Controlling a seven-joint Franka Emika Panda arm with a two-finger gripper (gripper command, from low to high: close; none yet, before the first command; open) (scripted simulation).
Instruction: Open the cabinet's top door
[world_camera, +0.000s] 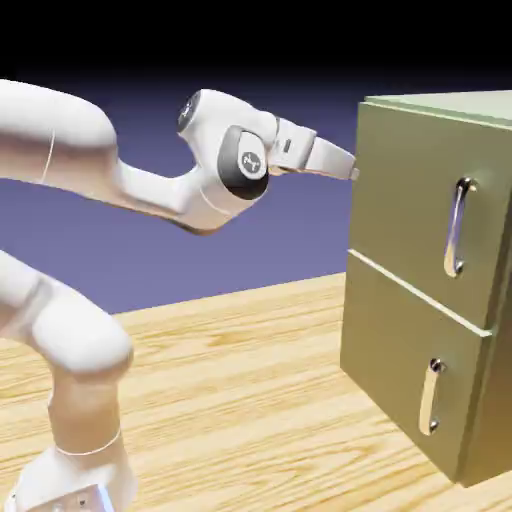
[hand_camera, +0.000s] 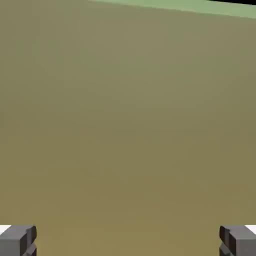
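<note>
The boxy olive-green cabinet (world_camera: 420, 280) stands on the pale wooden tabletop (world_camera: 250, 390) at the right of the exterior view, its front turned toward the lower left. Its top door (world_camera: 410, 200), the larger olive-green panel, lies flush with the front and shut; a long silver vertical bar handle (world_camera: 458, 228) sits near that door's right side. Below it the shorter door (world_camera: 400, 360) is also shut and carries a small cream handle (world_camera: 431, 397). The white robot arm (world_camera: 90, 180) rises from the lower left and reaches level to the right, with the claw (world_camera: 352, 172) right at the upper left edge of the cabinet, near the top of the top door's left border and well apart from the silver handle; whether the tips touch the cabinet cannot be told. In the hand view flat olive-green surface fills nearly everything, with a pale green strip along the top edge, and the two grey fingertips (hand_camera: 17, 240) stand far apart at the bottom corners with nothing between them, so the claw is spread wide and grasps nothing
</note>
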